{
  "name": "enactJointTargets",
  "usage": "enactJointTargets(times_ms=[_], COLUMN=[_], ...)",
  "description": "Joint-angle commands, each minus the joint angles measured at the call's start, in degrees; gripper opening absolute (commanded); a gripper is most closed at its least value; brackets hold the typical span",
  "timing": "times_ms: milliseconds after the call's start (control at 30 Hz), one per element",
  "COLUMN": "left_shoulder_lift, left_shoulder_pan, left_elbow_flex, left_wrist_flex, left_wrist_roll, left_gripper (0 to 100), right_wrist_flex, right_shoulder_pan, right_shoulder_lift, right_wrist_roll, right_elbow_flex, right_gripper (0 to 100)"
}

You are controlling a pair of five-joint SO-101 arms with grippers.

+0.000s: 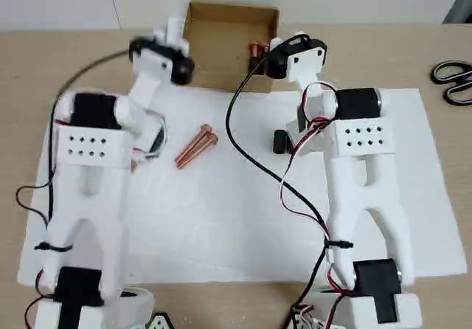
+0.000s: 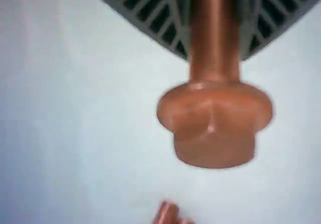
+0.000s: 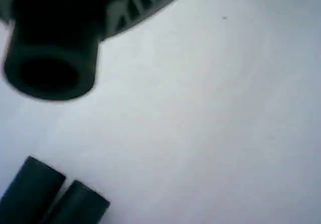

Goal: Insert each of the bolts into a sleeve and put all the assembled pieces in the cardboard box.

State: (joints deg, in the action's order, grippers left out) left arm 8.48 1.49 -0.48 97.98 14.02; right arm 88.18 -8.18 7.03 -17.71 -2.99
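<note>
A bolt (image 2: 214, 123) is sitting clamped in the left gripper (image 2: 213, 18) above the white sheet (image 2: 75, 133), while the right gripper (image 3: 65, 8) is gripping a black sleeve (image 3: 50, 63). Two more bolts (image 1: 195, 146) are lying on the white sheet, near the cardboard box (image 1: 221, 56).

Loose bolt (image 2: 168, 215) mostly off-frame.

Place: small robotics lab bench
Signs: wooden table (image 1: 59, 56), white sheet (image 1: 221, 218), scissors (image 1: 453, 79) — loose servo wires (image 1: 286, 185) exposed
</note>
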Motion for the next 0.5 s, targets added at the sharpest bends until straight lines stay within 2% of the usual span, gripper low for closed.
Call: enactJointTargets(times_ms=[0,267,467], left_shoulder_lift=[0.0,-13.3,-20.1], left_shoulder_pan=[-1.2,-1.8,-1.4], left_elbow_flex=[9.3,18.8,18.5], left_wrist_flex=[-8.3,-26.5,-28.8], left_wrist_roll=[-4.6,-6.9,-6.9], left_gripper=[4,4,4], right_wrist_flex=[-0.9,-0.6,-0.6], right_shoulder_pan=[-0.1,-0.1,0.0], right_shoulder_lift=[2.5,2.5,2.5], right_wrist_roll=[0.4,0.7,0.7], right_elbow_flex=[-0.2,-0.2,-0.2], right_gripper=[0.3,0.3,0.3])
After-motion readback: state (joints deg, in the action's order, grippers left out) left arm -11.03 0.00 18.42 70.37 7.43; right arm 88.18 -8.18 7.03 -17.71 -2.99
